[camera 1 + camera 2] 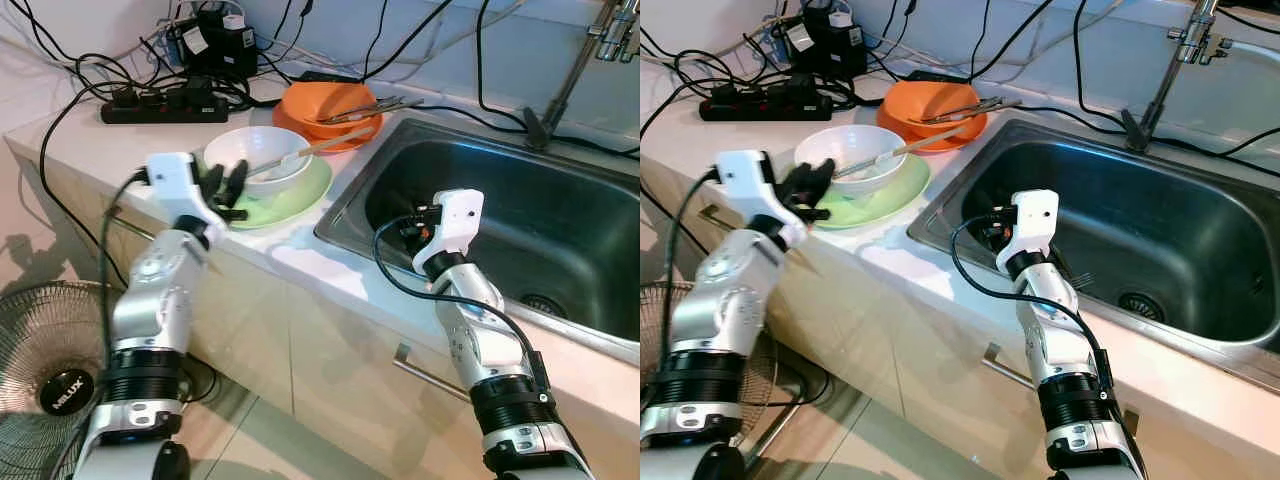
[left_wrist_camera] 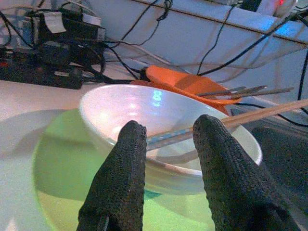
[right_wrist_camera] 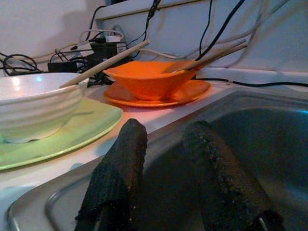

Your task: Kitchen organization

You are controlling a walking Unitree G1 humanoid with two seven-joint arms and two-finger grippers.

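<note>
Centre-left of the frame, the left pincer hovers parted and empty at the white bowl on its green plate on the table — the right pincer, parted and empty, sits at the sink rim.

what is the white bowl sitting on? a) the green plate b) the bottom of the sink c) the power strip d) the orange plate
a: the white bowl rests on the green plate on the counter, with chopsticks lying across it; the left gripper is open at the bowl's near side, and the right gripper is open over the sink's edge.
</note>
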